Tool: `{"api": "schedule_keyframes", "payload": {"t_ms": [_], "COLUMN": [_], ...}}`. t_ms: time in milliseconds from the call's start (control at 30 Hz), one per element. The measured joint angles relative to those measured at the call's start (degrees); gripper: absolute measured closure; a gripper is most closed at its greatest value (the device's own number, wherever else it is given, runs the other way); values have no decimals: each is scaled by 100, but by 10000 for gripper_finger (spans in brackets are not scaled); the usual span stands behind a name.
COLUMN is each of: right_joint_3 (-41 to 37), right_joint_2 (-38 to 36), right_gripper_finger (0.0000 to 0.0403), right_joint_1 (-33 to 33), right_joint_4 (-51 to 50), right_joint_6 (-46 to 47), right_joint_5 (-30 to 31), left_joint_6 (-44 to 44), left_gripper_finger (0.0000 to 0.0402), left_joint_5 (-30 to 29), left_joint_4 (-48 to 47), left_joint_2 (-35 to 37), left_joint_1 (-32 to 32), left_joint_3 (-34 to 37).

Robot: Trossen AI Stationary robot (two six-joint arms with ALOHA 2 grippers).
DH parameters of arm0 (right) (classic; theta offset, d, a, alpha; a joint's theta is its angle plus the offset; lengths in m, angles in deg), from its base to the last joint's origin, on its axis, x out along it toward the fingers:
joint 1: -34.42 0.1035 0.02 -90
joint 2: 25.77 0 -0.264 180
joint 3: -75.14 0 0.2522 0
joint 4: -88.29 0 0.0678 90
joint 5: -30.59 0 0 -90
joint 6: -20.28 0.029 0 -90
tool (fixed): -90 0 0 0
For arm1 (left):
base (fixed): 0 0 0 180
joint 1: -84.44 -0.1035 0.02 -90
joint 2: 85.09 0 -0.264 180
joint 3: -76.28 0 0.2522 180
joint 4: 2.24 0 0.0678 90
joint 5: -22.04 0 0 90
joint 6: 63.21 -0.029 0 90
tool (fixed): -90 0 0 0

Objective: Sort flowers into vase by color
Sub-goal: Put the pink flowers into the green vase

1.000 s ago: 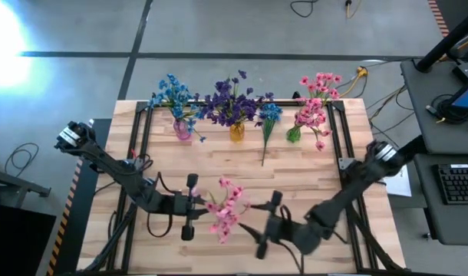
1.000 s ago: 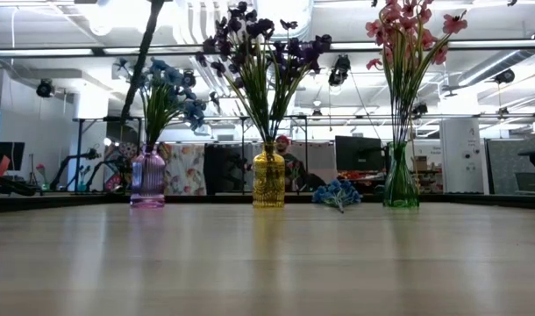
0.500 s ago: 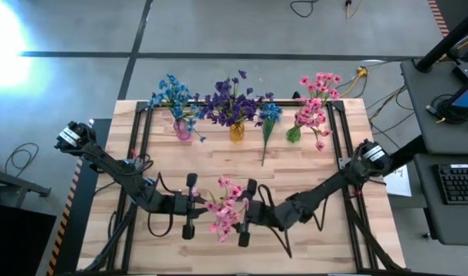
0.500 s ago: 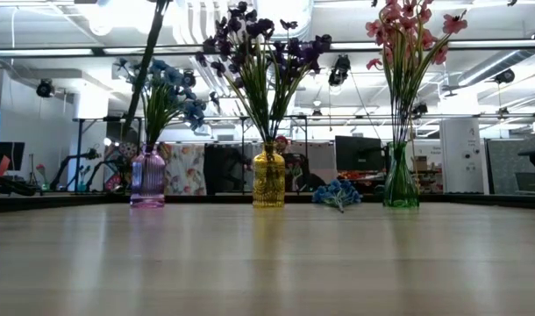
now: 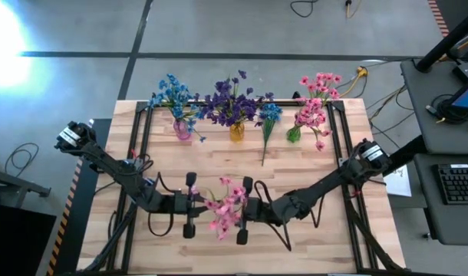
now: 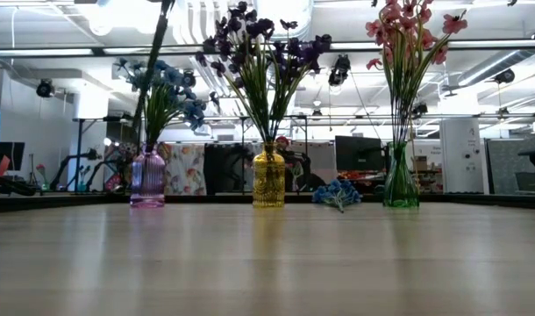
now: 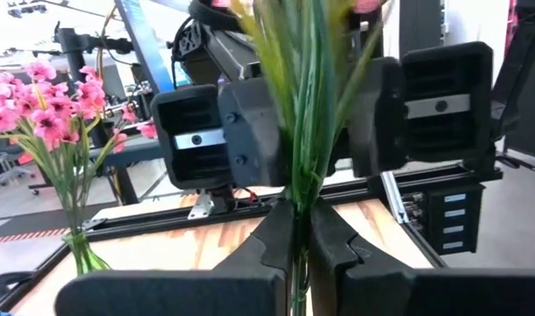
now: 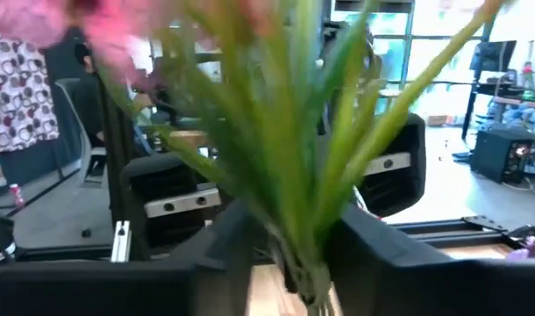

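At the desk's six o'clock edge, a pink sprig [image 5: 225, 211] is held upright between the two arms, blossoms toward the ceiling and stems bunched where the fingers meet. Left pincer [image 5: 189, 205] is clamped shut on the stems, as its wrist view shows them pinched between its dark fingers [image 7: 276, 241]. Right pincer [image 5: 243, 208] faces it from three o'clock with its jaws partly closed around the same stems; whether they already bite, I cannot tell. Off at twelve o'clock stand three vases: a pink vase [image 5: 182, 129] with blue flowers, a yellow vase [image 5: 236, 132] with purple ones, and a green vase [image 5: 294, 134] with pink ones, while a blue sprig [image 5: 268, 123] lies on the desk [image 5: 372, 153] between the last two. For a clean handover, the right pincer should probably grip firmly low on the stems before the left lets go, then carry the sprig upright to the green vase.
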Motion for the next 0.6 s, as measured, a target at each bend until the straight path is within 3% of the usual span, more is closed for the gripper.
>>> {"api": "schedule_keyframes", "payload": {"t_ms": [167, 333, 500, 600], "right_joint_3": [0, 4, 4, 4], "right_joint_2": [0, -2, -127, -507], "right_gripper_finger": [377, 388, 389, 389], "right_joint_1": [-41, -41, -25, -19], "right_joint_4": [-30, -36, -326, -1171], "right_joint_6": [-119, -154, -265, -305], "right_joint_5": [-86, -136, -117, 356], "left_joint_6": [115, 193, 197, 507], "left_gripper_finger": [401, 366, 280, 230], "left_joint_5": [2, 28, -138, -362], "left_joint_4": [-26, -33, -164, -913], "left_joint_2": [0, 0, 67, 268], "left_joint_1": [-2, 0, -1, -2], "left_joint_3": [0, 0, 0, -24]}}
